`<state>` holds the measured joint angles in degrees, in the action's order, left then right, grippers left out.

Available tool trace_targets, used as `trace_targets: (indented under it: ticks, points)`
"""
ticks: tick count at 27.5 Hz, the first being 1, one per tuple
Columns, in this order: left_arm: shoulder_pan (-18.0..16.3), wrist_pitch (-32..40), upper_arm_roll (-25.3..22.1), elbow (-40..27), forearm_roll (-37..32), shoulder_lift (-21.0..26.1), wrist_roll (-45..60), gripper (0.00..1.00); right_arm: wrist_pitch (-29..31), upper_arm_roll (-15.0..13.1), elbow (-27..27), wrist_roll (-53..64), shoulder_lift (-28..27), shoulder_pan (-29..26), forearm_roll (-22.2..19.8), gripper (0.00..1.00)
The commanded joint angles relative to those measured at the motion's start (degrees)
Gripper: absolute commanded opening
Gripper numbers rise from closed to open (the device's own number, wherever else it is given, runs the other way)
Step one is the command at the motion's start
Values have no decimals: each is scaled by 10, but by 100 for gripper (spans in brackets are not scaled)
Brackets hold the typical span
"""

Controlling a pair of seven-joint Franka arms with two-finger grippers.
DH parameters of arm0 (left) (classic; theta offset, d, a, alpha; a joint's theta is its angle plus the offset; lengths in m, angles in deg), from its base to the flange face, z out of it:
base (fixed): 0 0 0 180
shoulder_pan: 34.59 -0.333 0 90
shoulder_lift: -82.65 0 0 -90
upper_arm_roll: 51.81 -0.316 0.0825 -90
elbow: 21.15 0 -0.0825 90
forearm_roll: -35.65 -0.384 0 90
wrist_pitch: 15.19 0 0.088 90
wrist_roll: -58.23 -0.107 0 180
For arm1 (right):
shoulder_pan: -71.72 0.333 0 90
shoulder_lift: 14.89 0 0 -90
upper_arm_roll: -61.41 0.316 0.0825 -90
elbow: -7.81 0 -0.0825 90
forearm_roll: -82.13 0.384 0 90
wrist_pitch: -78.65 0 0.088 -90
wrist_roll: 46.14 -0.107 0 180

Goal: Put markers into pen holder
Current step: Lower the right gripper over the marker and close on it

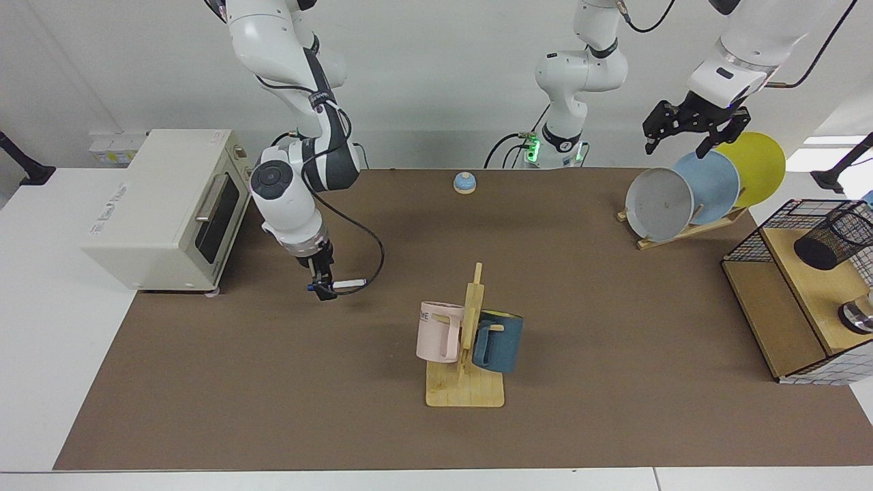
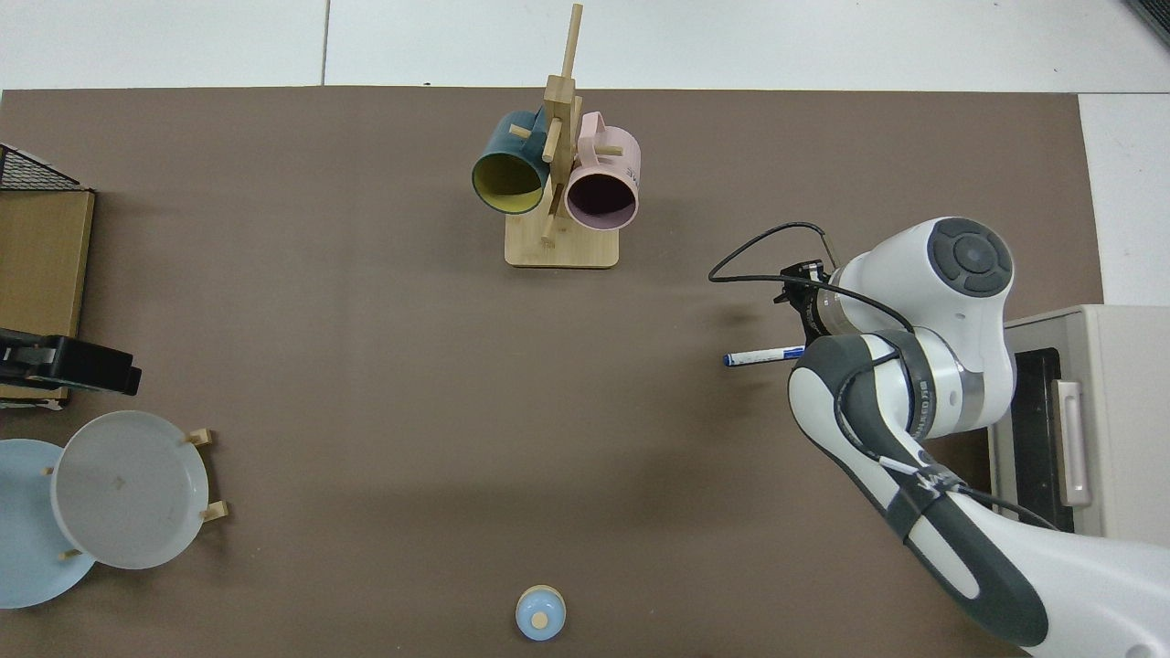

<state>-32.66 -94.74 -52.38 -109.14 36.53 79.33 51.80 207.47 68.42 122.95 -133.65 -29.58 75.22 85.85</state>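
Note:
The marker (image 1: pixel 349 282) lies flat on the brown mat left of centre, its white barrel and one blue end showing (image 2: pixel 763 355). My right gripper (image 1: pixel 320 286) is low above the mat over the marker's other end, which the hand hides in the top view. The black mesh pen holder (image 1: pixel 833 239) sits tilted on the wooden shelf at the far right of the facing view. High above the plates, far from both, my left gripper (image 1: pixel 676 140) hangs open and holds nothing; it appears at the top view's left edge (image 2: pixel 69 363).
A cream toaster oven (image 1: pixel 164 204) stands just beside the right arm. A wooden mug tree (image 1: pixel 467 341) with a pink and a blue mug stands mid-table. A plate rack (image 1: pixel 685 198), a small blue bell (image 1: pixel 464 183) and the wire-grid shelf frame (image 1: pixel 750 239) are on the table too.

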Motion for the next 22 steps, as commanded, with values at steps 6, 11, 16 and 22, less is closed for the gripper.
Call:
trace_targets:
  ticks: [6,11,16,22]
  points:
    - [2,-3,0,-26,5,-23,-5,100,66,6,54,-4,1,-5,7,99]
    - [2,-3,0,-26,6,-23,-4,100,66,6,55,9,0,-6,7,98]
    - [2,-3,0,-26,6,-24,-4,100,67,6,59,18,-2,-7,7,97]
    - [2,-4,0,-31,6,-24,-5,100,67,6,61,28,-4,-12,7,84]
